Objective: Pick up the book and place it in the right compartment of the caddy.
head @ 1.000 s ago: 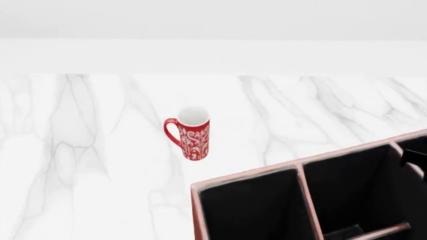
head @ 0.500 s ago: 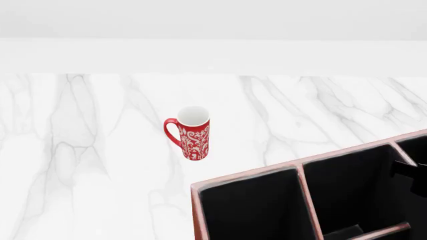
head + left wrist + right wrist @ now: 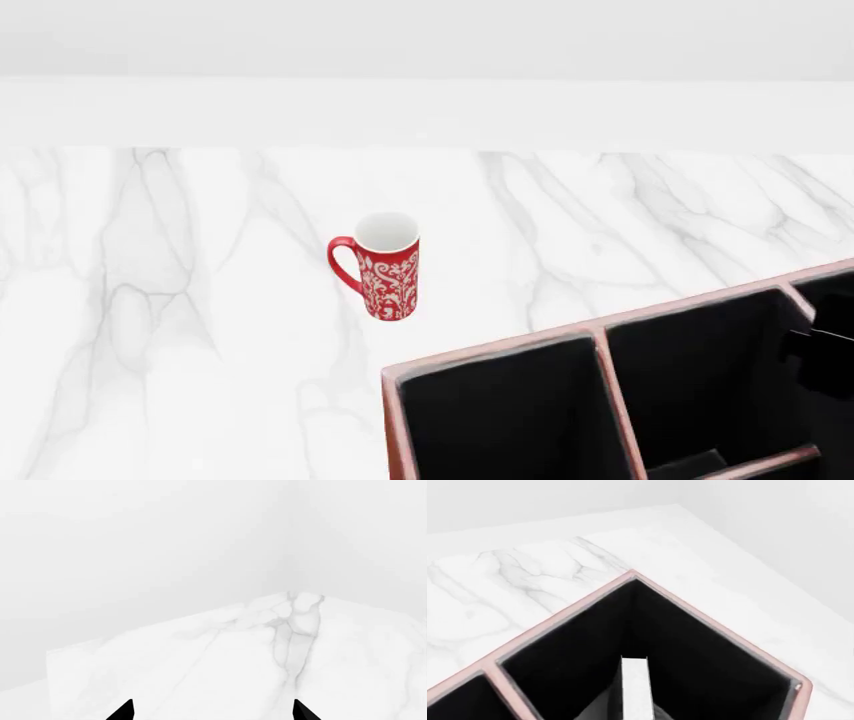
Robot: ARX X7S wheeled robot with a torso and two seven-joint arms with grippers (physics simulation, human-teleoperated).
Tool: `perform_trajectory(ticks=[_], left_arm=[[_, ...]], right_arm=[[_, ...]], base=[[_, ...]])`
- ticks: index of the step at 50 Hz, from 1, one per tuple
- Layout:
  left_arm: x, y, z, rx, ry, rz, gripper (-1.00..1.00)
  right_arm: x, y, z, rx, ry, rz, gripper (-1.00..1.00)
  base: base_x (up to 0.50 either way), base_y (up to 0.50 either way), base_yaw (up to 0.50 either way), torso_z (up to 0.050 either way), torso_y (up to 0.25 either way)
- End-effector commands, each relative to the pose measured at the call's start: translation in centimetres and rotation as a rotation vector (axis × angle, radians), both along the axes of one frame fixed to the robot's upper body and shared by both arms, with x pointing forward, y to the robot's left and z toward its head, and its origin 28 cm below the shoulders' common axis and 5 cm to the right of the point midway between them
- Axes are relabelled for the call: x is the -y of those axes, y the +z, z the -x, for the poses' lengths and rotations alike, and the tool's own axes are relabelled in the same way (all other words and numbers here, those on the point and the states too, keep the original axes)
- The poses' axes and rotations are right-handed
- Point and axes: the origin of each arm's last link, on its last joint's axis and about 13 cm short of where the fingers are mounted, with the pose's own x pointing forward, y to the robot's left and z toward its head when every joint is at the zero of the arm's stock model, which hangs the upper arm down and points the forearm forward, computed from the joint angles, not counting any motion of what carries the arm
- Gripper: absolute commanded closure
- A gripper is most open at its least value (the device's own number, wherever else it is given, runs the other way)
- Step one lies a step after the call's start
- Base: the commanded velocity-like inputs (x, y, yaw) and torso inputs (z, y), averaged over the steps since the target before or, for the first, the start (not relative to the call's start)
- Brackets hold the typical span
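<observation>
Currently I lower the book [image 3: 634,690], its white page edge up, into the caddy [image 3: 707,617] corner compartment. The right gripper [image 3: 821,355] shows only as a dark shape at the frame edge; I cannot tell its jaw state. I judge the book should stay clear of the divider. The left gripper [image 3: 212,711] stands open, empty. Count: one book, one caddy, one mug [image 3: 386,267].

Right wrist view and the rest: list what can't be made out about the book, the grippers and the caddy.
- Book: right wrist view shows only its white page edge inside the caddy; the lower frame edge cuts the rest.
- Right gripper: head view shows a dark part at the right edge; jaws unseen.
- Left gripper: only two fingertips show.
- Caddy's near side: cut off in the head view.
</observation>
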Motion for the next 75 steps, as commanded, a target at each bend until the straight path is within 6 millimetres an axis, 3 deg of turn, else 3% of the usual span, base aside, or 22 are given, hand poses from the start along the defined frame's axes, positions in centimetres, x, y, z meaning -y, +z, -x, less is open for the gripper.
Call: perform_trajectory(ticks=[1, 24, 30, 34, 38, 41, 51, 60, 75], left_arm=[[0.0, -0.1, -0.1, -0.002, -0.002, -0.001, -1.0], [0.1, 0.4, -0.3, -0.003, -0.014, -0.005, -1.0], [0.4, 1.2, -1.2, -0.02, -0.055, -0.004, -1.0], [0.7, 2.6, -2.9, -0.015, -0.134, 0.005, -1.0], [1.7, 4.6, -6.5, -0.019, -0.279, 0.004, -1.0], [2.9, 6.1, -9.8, -0.039, -0.402, -0.016, -1.0], [6.4, 8.2, -17.3, -0.045, -0.673, -0.017, -1.0], [9.0, 9.7, -20.9, -0.057, -0.822, -0.029, -1.0], [11.7, 10.9, -23.8, -0.07, -0.941, -0.052, -1.0]], right_arm=[[0.1, -0.1, -0.1, 0.0, -0.004, -0.002, -1.0], [0.0, 0.2, -0.2, 0.01, 0.007, -0.005, -1.0], [-0.4, 0.7, -0.3, 0.034, 0.028, 0.01, -1.0], [-1.1, 1.5, -0.6, 0.066, 0.066, -0.003, -1.0], [-2.6, 2.1, -1.0, 0.157, 0.158, 0.025, -1.0], [-3.9, 1.3, -1.7, 0.183, 0.195, 0.06, -1.0], [-7.0, 0.2, -2.2, 0.201, 0.311, 0.058, -1.0], [-8.2, 0.1, -2.7, 0.229, 0.349, 0.059, -1.0], [-9.9, 0.3, -2.9, 0.327, 0.415, 0.053, -1.0]], base=[[0.0, 0.0, 0.0, 0.0, 0.0], [0.0, 0.0, 0.0, 0.0, 0.0], [0.0, 0.0, 0.0, 0.0, 0.0], [0.0, 0.0, 0.0, 0.0, 0.0], [0.0, 0.0, 0.0, 0.0, 0.0], [0.0, 0.0, 0.0, 0.0, 0.0], [0.0, 0.0, 0.0, 0.0, 0.0], [0.0, 0.0, 0.0, 0.0, 0.0], [0.0, 0.0, 0.0, 0.0, 0.0]])
